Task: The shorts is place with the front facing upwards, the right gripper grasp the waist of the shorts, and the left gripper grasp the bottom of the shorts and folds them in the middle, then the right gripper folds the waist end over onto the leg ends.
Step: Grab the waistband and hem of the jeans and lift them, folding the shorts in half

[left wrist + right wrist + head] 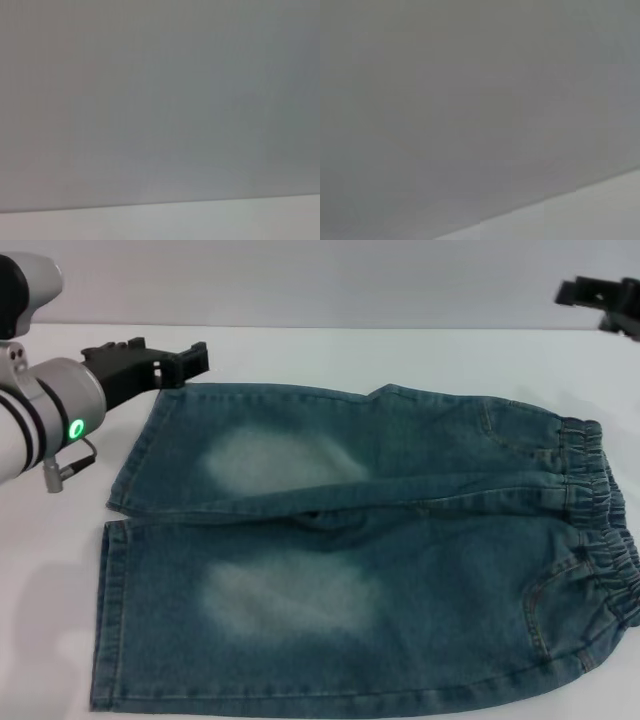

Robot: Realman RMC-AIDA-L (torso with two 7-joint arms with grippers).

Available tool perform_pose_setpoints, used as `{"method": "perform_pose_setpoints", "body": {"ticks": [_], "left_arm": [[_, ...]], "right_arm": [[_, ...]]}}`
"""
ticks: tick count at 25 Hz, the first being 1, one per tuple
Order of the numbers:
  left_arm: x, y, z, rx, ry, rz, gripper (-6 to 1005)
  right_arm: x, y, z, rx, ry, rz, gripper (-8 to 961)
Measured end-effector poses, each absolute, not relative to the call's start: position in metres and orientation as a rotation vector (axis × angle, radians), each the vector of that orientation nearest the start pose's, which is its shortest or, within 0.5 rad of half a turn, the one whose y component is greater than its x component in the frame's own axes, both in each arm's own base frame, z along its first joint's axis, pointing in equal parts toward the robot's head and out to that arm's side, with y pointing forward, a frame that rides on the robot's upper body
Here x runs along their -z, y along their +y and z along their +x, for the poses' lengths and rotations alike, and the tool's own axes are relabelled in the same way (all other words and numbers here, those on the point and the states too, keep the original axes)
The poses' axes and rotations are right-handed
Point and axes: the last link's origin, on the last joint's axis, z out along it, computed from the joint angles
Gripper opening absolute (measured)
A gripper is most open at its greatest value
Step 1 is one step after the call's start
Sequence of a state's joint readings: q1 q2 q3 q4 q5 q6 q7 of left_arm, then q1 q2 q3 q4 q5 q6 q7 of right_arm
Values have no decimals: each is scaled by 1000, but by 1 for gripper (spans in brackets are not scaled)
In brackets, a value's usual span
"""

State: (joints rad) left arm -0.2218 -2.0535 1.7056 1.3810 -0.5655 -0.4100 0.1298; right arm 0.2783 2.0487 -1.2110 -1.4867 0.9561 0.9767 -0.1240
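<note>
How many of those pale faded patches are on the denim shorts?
2. One faded patch lies on the far leg of the shorts, close to the left gripper; the other patch is on the near leg. The underside is hidden.

The head camera looks forward and steeply down from above onto the white desk [330, 355], close enough that the shorts [370, 560] fill most of its picture and run off the lower and right edges. Both wrist cameras face away from the work, toward a plain grey wall [160, 100], each catching only a pale strip of desk along one border. All three views share the desk and the wall; neither wrist view shows the denim.
</note>
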Motion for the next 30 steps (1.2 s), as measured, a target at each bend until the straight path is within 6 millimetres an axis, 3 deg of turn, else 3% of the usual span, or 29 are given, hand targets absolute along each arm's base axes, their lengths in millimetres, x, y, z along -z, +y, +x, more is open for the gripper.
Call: {"method": "perform_pose_setpoints", "body": {"ticks": [5, 8, 16, 22, 30], "left_arm": [[-12, 365, -212, 322, -1005, -1961, 783], [-22, 353, -210, 155, -1089, -2047, 783], [-36, 332, -211, 84, -1137, -2065, 782], [-31, 322, -214, -19, -1222, -2091, 782], [-26, 316, -225, -154, -1348, -2032, 780]], "right_arm": [[-98, 360, 235, -643, 1597, -1796, 788], [-102, 351, 239, -642, 1618, -1788, 788], [-111, 328, 261, -622, 1673, -1751, 786], [-117, 312, 287, -641, 1736, -1683, 785], [-109, 297, 315, -615, 1800, -1654, 783]]}}
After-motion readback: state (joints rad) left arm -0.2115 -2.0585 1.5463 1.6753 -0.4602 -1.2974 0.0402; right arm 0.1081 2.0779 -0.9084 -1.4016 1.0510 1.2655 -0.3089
